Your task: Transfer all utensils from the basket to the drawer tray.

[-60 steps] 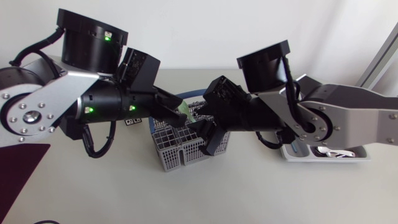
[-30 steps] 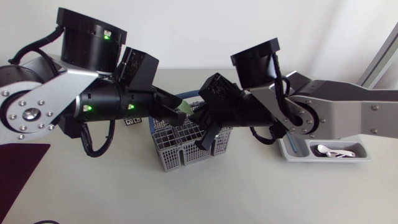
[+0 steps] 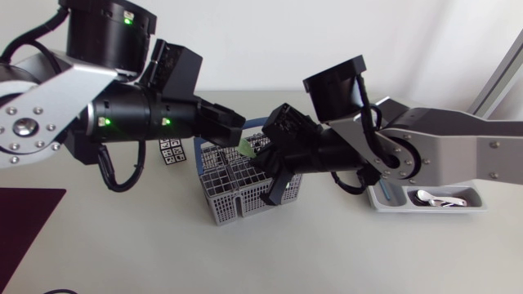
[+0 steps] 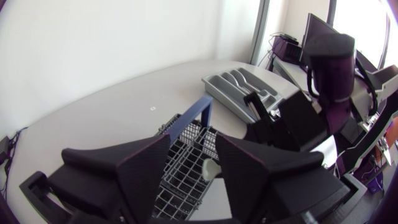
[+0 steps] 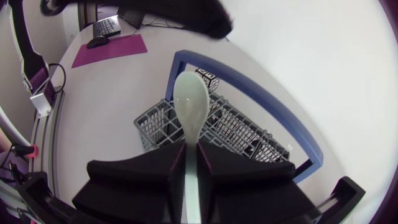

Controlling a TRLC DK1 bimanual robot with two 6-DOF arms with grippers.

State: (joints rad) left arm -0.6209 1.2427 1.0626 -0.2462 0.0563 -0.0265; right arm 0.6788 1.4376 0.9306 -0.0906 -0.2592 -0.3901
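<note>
Dark maroon flat mat point(image 3: 24, 224) is lying at table's L corner, not in use. L gripper point(image 4: 191, 149) is hovering over the basket w/ fingers spread wide, nothing btwn them. Judged to be standing by for its own pick.

Black-and-white patterned marker tag point(image 3: 172, 151) is lying just beside the basket. Pattern only, no legible writing; prob. a camera reference.

Grey wire basket w/ blue hoop handle point(image 3: 233, 200) is standing mid-table btwn both arms.

Pale green plastic spoon point(image 5: 189, 99) is sitting over the basket, near the blue hoop. R gripper point(image 5: 186, 149) is clamping its handle from both sides, bowl pointing ahead, prob. for an easy lay-down.

Light grey compartmented drawer tray point(image 4: 221, 96) is waiting at R, well apart from the spoon. White utensil point(image 3: 437, 198) is lying in it. No brands readable.
</note>
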